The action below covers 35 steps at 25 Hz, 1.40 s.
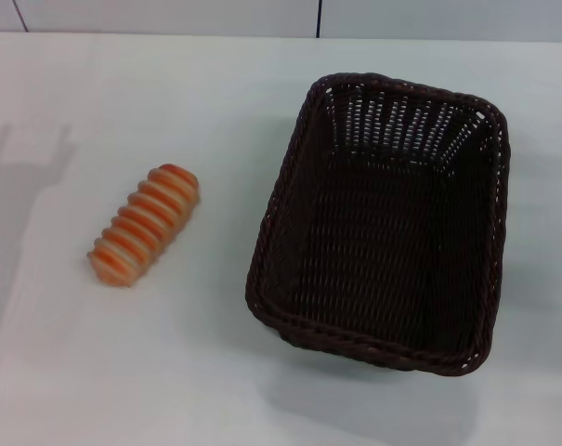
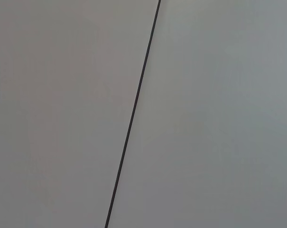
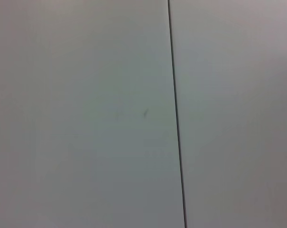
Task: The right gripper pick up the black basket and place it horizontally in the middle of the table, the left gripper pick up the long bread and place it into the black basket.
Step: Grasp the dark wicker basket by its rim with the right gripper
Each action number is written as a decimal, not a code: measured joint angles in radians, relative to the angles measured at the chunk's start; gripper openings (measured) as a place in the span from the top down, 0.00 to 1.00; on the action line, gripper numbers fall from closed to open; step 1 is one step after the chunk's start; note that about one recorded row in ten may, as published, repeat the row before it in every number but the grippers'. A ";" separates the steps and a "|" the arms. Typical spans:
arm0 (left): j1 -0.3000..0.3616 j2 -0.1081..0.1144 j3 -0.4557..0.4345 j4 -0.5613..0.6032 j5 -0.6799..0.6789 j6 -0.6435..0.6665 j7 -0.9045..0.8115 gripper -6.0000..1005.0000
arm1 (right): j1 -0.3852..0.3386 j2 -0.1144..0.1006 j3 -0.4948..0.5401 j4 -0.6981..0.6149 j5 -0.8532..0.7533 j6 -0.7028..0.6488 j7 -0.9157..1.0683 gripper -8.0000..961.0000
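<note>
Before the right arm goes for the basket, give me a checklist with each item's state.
1. Basket empty: ok.
2. Basket upright, opening up: ok.
3. Basket lying crosswise mid-table: not ok; it sits on the robot's right, long side running away from the robot.
4. Bread clear of the basket, on the table: ok.
5. Both grippers' positions and fingers: left fingers open; right fingers and both positions, cannot tell; no view shows the right fingers or where either gripper is.

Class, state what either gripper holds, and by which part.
Nothing is held: the long bread and black basket lie apart, untouched, on the table; neither gripper is in view.
</note>
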 joint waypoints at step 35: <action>-0.009 0.004 0.002 0.000 0.001 -0.001 0.000 0.13 | -0.315 -0.002 0.277 -1.078 0.215 1.231 -0.692 0.23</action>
